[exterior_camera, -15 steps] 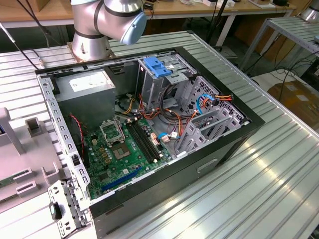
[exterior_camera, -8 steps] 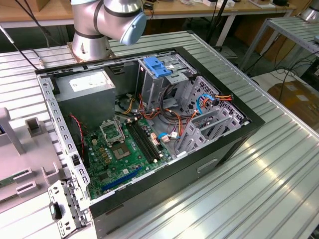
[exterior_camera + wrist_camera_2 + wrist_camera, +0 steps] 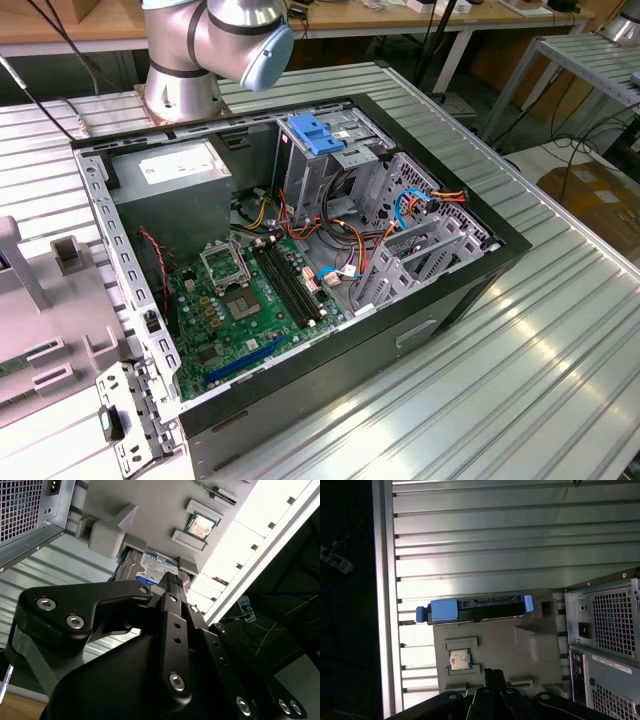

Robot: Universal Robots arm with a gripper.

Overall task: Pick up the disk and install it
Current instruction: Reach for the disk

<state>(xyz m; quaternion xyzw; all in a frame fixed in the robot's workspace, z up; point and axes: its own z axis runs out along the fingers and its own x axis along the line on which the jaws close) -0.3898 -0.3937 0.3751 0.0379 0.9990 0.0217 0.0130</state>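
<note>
While the arm [image 3: 215, 40] rises at the upper left of the exterior view and the open computer case [image 3: 300, 250] fills its middle, the disk [image 3: 475, 609] stands on its long edge in a grey holder [image 3: 495, 645] on the ribbed table [image 3: 495, 540], beside the case's rear. The pincer [image 3: 492, 674], closed on nothing, hovers apart from it. The disk lies straight ahead, its long axis crosswise to the pincer's reach.
</note>
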